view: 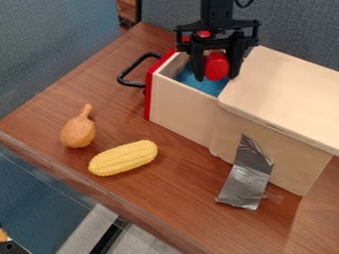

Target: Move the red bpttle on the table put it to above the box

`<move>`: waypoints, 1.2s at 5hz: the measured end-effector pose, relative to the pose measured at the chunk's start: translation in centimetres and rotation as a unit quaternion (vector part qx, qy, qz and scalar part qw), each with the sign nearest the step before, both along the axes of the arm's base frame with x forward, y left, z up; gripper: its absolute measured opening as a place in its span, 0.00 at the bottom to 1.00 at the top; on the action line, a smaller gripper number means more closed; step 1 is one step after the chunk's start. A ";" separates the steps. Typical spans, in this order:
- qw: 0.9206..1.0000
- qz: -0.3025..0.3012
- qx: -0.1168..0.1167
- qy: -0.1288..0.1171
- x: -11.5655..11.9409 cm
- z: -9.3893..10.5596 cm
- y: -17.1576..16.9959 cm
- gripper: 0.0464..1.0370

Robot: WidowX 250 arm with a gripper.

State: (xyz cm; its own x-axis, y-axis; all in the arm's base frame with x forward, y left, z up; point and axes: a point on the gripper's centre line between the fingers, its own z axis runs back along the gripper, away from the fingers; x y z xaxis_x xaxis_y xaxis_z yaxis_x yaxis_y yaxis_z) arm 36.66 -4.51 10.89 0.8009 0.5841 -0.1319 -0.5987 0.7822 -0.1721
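Over the open drawer of the wooden box, at the upper middle of the view, hangs my gripper, shut on the red bottle. One finger stands on each side of the bottle, whose round red end faces the camera. The pale box has a flat top to the right of the gripper. Its drawer is pulled out to the left and has a blue inside, partly hidden by the fingers and the bottle.
On the table, a brown gourd-shaped toy lies left of a yellow corn cob. The drawer's black handle juts out from its red front. Silver tape runs from the box side onto the tabletop.
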 end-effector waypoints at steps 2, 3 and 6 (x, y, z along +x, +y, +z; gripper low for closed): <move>1.000 0.007 -0.010 -0.008 0.5 0.2 -0.3 0.70; 1.000 0.005 -0.011 -0.003 0.4 0.2 -0.4 0.94; 0.999 -0.008 -0.032 0.012 -0.6 0.2 -0.9 0.96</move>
